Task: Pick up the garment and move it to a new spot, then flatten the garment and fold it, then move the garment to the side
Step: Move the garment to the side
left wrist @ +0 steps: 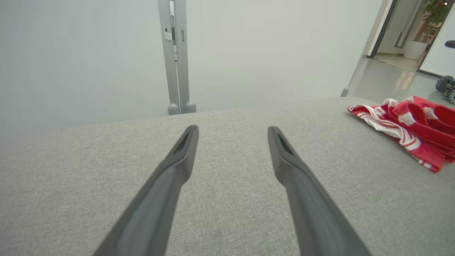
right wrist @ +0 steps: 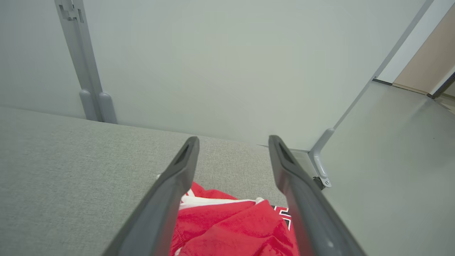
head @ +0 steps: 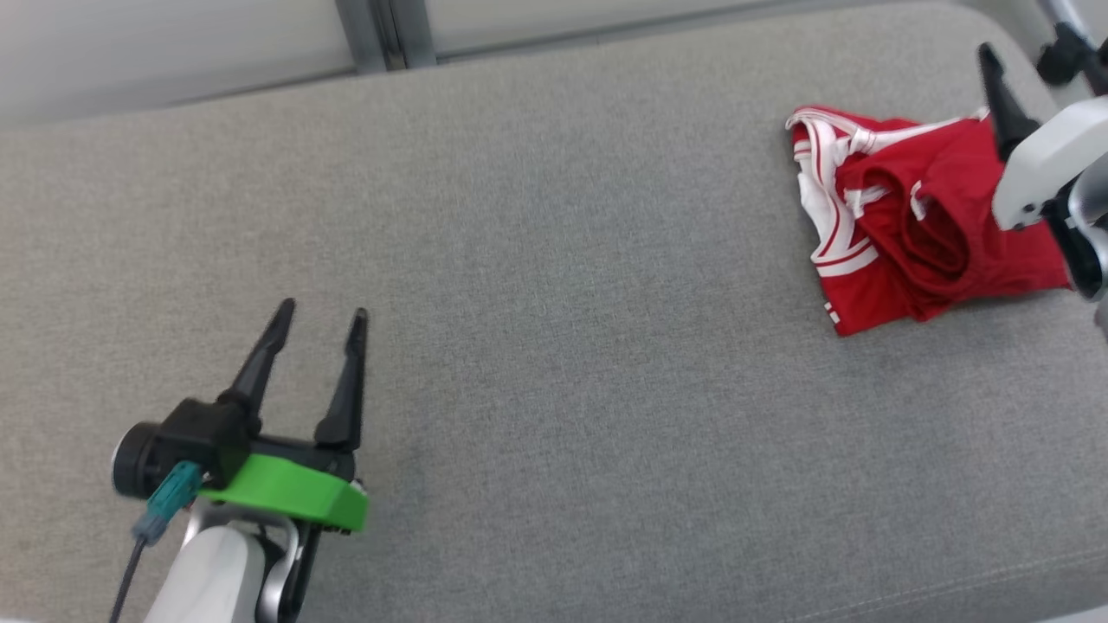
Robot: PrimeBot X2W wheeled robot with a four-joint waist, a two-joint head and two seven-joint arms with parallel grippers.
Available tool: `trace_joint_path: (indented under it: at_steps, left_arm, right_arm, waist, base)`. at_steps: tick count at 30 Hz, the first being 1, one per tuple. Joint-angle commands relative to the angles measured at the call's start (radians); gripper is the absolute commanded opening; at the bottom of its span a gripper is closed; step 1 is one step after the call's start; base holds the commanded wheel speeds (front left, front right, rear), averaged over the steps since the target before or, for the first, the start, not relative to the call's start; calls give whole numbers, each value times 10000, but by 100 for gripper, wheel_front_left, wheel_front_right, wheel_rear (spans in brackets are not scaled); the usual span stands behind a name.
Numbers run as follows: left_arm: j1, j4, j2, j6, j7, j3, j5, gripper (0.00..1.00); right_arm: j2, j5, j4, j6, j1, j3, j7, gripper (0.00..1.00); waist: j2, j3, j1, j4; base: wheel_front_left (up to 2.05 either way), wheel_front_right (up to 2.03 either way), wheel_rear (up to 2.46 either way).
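Observation:
The garment (head: 909, 216) is red with white stripes and lies bunched in a loose fold at the far right of the grey upholstered surface (head: 554, 260). My right gripper (right wrist: 233, 142) hovers just above the garment's right part (right wrist: 231, 227) with its jaws open and nothing between them; one of its dark fingers (head: 1002, 95) crosses the cloth's upper right edge. My left gripper (head: 322, 310) stands open and empty over bare fabric at the lower left, far from the garment (left wrist: 416, 128).
A pale wall panel with a grey post (left wrist: 176, 57) runs behind the surface. The surface's rounded right end (head: 1030, 52) lies just past the garment, with grey floor (right wrist: 391, 160) beyond it. A doorway (left wrist: 401, 32) opens at the far right.

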Motion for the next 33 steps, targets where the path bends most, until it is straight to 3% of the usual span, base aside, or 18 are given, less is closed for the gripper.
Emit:
trace_joint_path:
  at_steps: [1, 8, 14, 20, 25, 33]
  left_arm:
    - [245, -135, 13, 52, -26, 203, -31, 100]
    - [1228, -366, 4, 517, -26, 1187, -115, 100]
    - [1613, -306, -149, 937, -26, 1738, -165, 100]
    - [1795, -101, -328, 804, -27, 2072, 66, 100]
    - [1960, -113, -609, 588, -27, 2381, 459, 100]
    - [2260, 4, -1033, 96, -27, 2664, 1175, 100]
  right_arm:
    - [42, 126, -226, -15, 434, -63, -154, 100]
    - [656, 205, -1683, -15, 2248, -1028, -564, 100]
    - [1354, -406, -3098, -15, 4061, -2159, -679, 100]
    - [2289, -1134, -4993, -13, 6114, -3559, -670, 100]
    - [2905, -1533, -6295, -13, 7483, -4106, -673, 100]
    - [3498, -1900, -6622, -13, 8421, -4458, -674, 100]
  waist:
    - [0, -998, 0, 155]
    - [0, -1963, 0, 326]
    - [0, -2241, 0, 477]
    - [0, -2257, 0, 626]
    - [0, -2256, 0, 762]
    - [0, -2267, 0, 804]
  base:
    - [0, 0, 0]
    - [0, 0, 0]
    - [0, 0, 0]
    - [0, 0, 0]
    - [0, 0, 0]
    - [0, 0, 0]
